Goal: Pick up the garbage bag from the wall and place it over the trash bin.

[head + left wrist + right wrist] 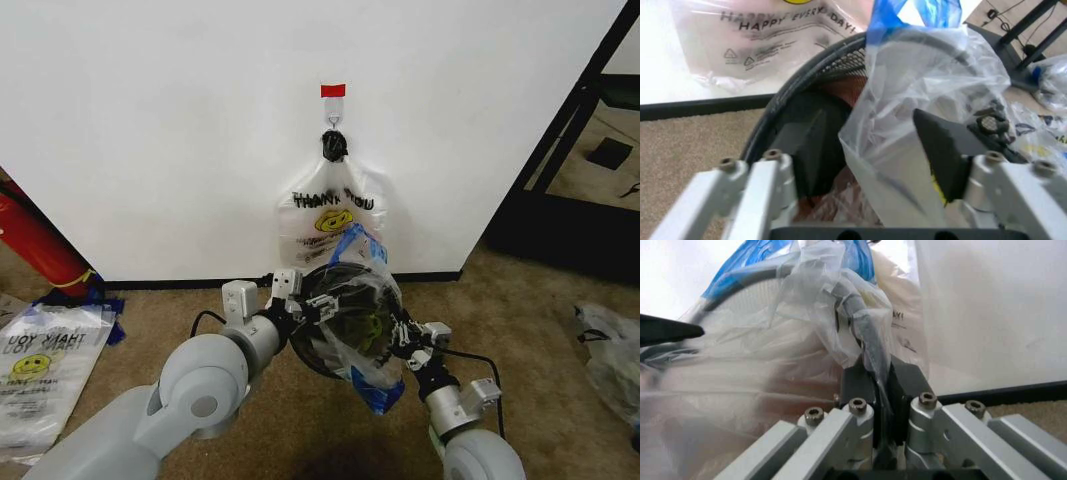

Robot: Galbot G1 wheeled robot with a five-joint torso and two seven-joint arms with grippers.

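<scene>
The garbage bag (372,300), clear crinkly plastic with blue patches, lies draped over the trash bin (312,350), which stands on the carpet in front of the wall (150,120). My left gripper (305,300) is at the bin's left rim. In the left wrist view it (877,150) is open, with bag plastic (920,75) hanging between its pads beside the mesh rim (807,75). My right gripper (405,335) is at the bin's right side. In the right wrist view it (881,385) is shut on a fold of the bag (773,365) at the rim.
A whitish "THANK YOU" smiley bag (330,215) hangs from the hook (334,120) under the red tape (333,90). Flat bags (40,370) lie on the floor at left by a red cylinder (35,240). A black frame (570,130) and another plastic bag (610,350) are at right.
</scene>
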